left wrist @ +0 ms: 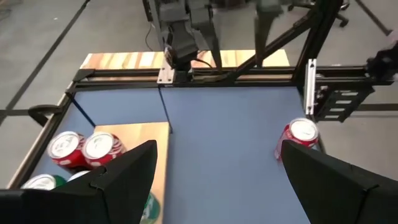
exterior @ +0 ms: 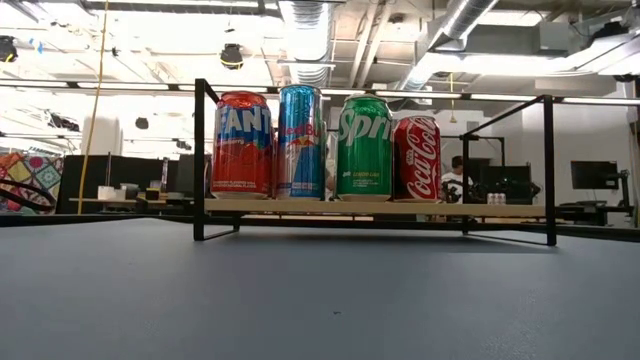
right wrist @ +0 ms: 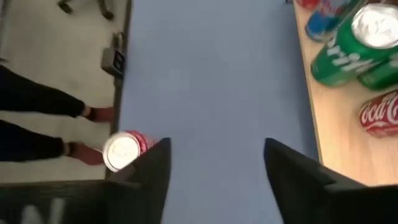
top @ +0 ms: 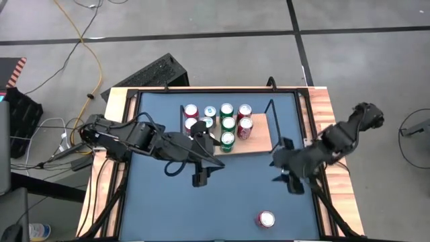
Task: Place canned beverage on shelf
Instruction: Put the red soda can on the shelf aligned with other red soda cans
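The shelf (top: 259,138), a light-wood board with black wire end frames, stands at the table's far middle with several upright cans (top: 227,124) on it. The low view shows a Fanta, a Red Bull, a Sprite (exterior: 364,147) and a Coca-Cola can there. One red canned beverage (top: 267,219) stands alone on the blue tabletop near the front edge. It also shows as the lone red can (left wrist: 301,134) in the left wrist view and the lone red can (right wrist: 124,149) in the right wrist view. My left gripper (top: 201,173) hovers open just in front of the shelf's left half. My right gripper (top: 285,180) hangs open above the table, right of the shelf and short of the lone can.
A black box (top: 154,70) lies beyond the table's far left corner. Wooden rails (top: 322,107) and a black frame (top: 218,91) border the blue top. The right part of the shelf board (top: 262,131) is bare. Bare blue tabletop (top: 175,208) lies near left.
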### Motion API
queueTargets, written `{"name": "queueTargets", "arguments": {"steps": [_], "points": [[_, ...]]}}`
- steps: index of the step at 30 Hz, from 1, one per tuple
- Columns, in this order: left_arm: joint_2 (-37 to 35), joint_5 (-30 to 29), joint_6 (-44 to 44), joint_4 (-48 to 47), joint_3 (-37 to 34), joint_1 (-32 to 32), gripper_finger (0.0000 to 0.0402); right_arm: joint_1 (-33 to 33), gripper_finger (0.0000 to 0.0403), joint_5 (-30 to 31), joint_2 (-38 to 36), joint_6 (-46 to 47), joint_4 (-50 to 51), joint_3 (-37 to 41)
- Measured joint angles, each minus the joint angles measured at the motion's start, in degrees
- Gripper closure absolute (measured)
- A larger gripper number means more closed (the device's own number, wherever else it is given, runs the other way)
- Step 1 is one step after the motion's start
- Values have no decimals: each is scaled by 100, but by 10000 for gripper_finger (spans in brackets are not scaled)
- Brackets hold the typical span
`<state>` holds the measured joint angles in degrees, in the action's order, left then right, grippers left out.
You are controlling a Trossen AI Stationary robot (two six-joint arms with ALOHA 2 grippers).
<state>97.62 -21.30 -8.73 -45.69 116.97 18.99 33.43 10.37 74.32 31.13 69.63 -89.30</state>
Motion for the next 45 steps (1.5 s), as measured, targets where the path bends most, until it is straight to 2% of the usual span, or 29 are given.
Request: {"name": "queueTargets", "arguments": {"steps": [3, 6, 8, 13, 18, 25, 32, 40, 45], "points": [[0, 1, -112, 124, 0, 10, 72, 374, 137, 241, 314, 209, 126, 0], [0, -7, -178, 311, 2, 4, 72, 725, 118, 295, 706, 48, 153, 0], [0, -15, -209, 375, 0, 0, 72, 895, 111, 247, 970, -349, 152, 0], [0, -11, -566, 429, 0, 2, 72, 1255, 106, -406, 1678, -1568, 117, 1], [0, -46, -917, 447, 0, 8, 72, 1495, 106, -468, 2148, -2770, -30, 4], [0, -46, -1203, 438, 0, 20, 72, 1454, 106, -595, 2421, -3968, -648, 4], [0, -57, -1211, 442, 0, 26, 72, 1407, 106, -839, 2714, -5095, -625, 4], [0, -174, -1214, 439, 1, 28, 72, 1283, 106, -840, 2815, -5767, -1220, 4], [0, -188, -1211, 439, 0, 28, 72, 1135, 106, -1211, 2815, -6159, -1295, 71]]}}
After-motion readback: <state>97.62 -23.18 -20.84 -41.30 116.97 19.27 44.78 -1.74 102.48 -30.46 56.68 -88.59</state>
